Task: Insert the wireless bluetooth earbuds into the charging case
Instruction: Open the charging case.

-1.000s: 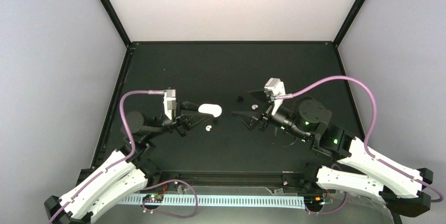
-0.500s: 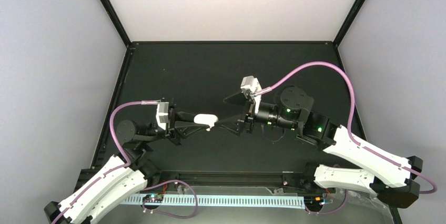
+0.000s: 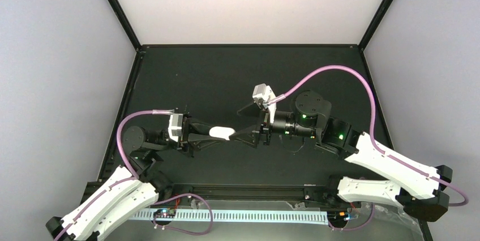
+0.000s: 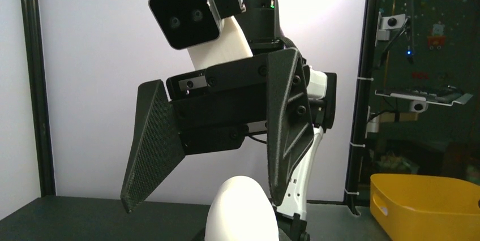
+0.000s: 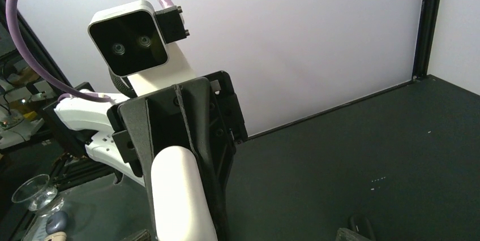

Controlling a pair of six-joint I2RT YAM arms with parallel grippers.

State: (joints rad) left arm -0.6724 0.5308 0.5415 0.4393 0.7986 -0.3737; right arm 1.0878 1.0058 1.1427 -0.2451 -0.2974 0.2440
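1. Gripping the case [image 5: 178,201] by one end, the left gripper [image 3: 214,132] was clamped tight on it with a black finger on either side. It held the case raised above the table [image 3: 215,77], with the rounded free end pointing at the right arm.
2. The right gripper [image 3: 236,124] faced it head-on, its jaws spread wide and nothing held between them.
3. From above, the tip of the right gripper's finger nearer the arm bases lay just beside the case's free end. The other finger stood well off toward the far side of the table. The case's end sat at the mouth of the gap, off to one side, not deep between the fingers.
4. The left wrist view showed the case low in front of the right gripper. It overlapped the finger on the right of that view, while the finger on the left stood well apart from it. Whether that nearer finger touched the case could not be told.
5. Only a smooth white shell showed on the case, and whether its lid was open could not be told.
6. The earbuds could not be made out in any view.
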